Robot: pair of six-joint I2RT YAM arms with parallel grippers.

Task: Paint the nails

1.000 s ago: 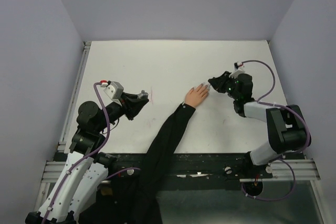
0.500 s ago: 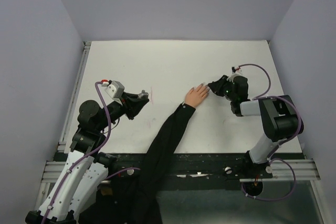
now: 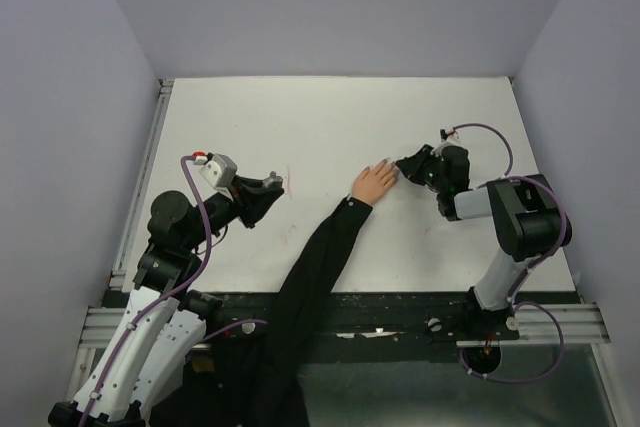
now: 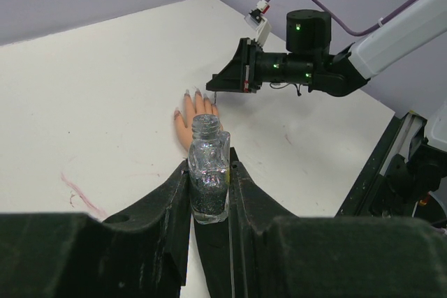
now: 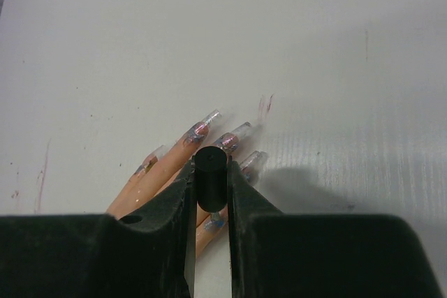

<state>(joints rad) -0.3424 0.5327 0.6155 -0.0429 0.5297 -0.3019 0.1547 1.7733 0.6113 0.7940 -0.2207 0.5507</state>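
Your right pincer [image 3: 405, 162] hovers at the fake hand [image 3: 374, 183].
The peach fake hand lies mid-worktop [image 3: 300, 117], with its black sleeve [image 3: 315, 267] trailing to the near edge. Your left pincer [image 3: 270, 185], well apart on the left, pinches an open glittery bottle [image 4: 208, 179] upright. The right pincer pinches a black brush cap [image 5: 210, 185] right over the nails [image 5: 201, 129].

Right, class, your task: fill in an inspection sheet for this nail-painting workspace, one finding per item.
Surface: white table, faint pink smears.
Job's things: fake hand lying flat, black sleeve trailing off the near edge; nails patchily coloured; polish bottle uncapped.
Clutter: nothing seen.
Pincers: left pincer shut on polish bottle, upright; right pincer shut on black brush cap, over the fingertips.
Cables: purple cables looped along both arms.
Surroundings: plain lavender walls.
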